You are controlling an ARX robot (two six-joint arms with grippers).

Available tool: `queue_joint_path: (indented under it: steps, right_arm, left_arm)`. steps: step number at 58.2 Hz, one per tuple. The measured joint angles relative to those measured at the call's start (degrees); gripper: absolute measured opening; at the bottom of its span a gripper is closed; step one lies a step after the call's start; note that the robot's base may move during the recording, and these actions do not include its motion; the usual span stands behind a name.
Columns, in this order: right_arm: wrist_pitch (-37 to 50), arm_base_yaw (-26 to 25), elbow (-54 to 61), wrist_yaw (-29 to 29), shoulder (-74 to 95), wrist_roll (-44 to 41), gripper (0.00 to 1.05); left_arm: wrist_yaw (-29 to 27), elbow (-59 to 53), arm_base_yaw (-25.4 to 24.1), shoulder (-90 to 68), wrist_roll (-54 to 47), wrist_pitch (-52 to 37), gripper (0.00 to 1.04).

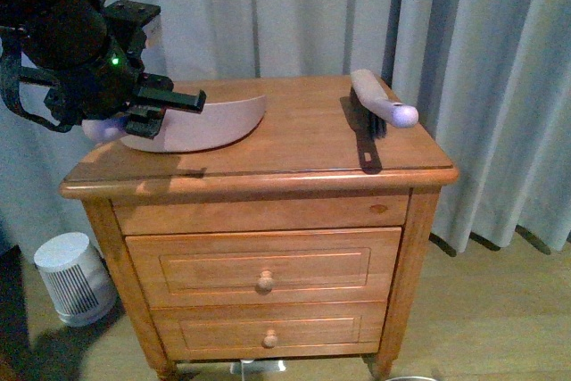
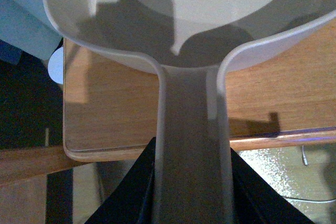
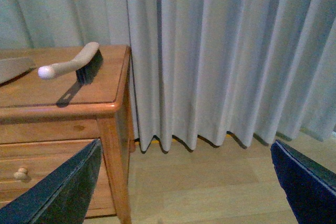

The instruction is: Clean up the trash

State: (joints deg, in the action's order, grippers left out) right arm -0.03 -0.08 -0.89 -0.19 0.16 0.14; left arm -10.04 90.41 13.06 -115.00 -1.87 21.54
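On nightstand (image 1: 303, 144): dustpan (image 1: 214, 122) extends ahead of left gripper (image 1: 168, 103), which is clamped on its handle. Brush (image 1: 379, 104) sits well to that gripper's right, untouched. Right gripper (image 3: 186, 182) has jaws apart, empty. 0 trash visible in 3 views; sweeping not begun, by my judgement.

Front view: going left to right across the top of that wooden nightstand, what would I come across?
The robot's left hand → the pinkish dustpan, which the hand holds by its handle → a bare stretch of the nightstand top → the brush, lying near the right edge.
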Motion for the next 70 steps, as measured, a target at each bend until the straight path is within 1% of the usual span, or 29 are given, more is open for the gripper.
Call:
queue_joint_path:
  steps: [8,18,27,32,41,46,54,60,70]
  right_arm:
    - [0.0,0.0,0.0,0.0,0.0,0.0,0.97]
    - [0.0,0.0,0.0,0.0,0.0,0.0,0.97]
    - [0.0,0.0,0.0,0.0,0.0,0.0,0.97]
    - [0.0,0.0,0.0,0.0,0.0,0.0,0.97]
    - [0.0,0.0,0.0,0.0,0.0,0.0,0.97]
    - [0.0,0.0,0.0,0.0,0.0,0.0,0.97]
    - [0.0,0.0,0.0,0.0,0.0,0.0,0.97]
    - [0.0,0.0,0.0,0.0,0.0,0.0,0.97]
    - [0.0,0.0,0.0,0.0,0.0,0.0,0.97]
  left_arm:
    - [2.1,-2.7,-0.2,4.0,-0.2,-3.8,0.28]
    - [4.3,-8.9,-1.6,15.1,-1.6,-14.9,0.28]
    - [5.5,-17.6,-3.5,25.9,-2.3,-25.8,0.28]
    - [5.6,-24.9,-4.3,33.9,-2.9,-32.7,0.28]
    - [7.5,-35.9,-5.4,45.7,-2.8,-38.6,0.28]
    - [8.2,-42.1,-5.6,52.6,-2.6,-40.0,0.28]
    - [10.0,-49.7,-5.7,63.2,-2.4,-38.0,0.28]
    - [11.9,-53.3,-6.3,70.3,-1.9,-34.4,0.28]
    - [14.8,-56.4,-9.0,79.8,-1.5,-28.3,0.28]
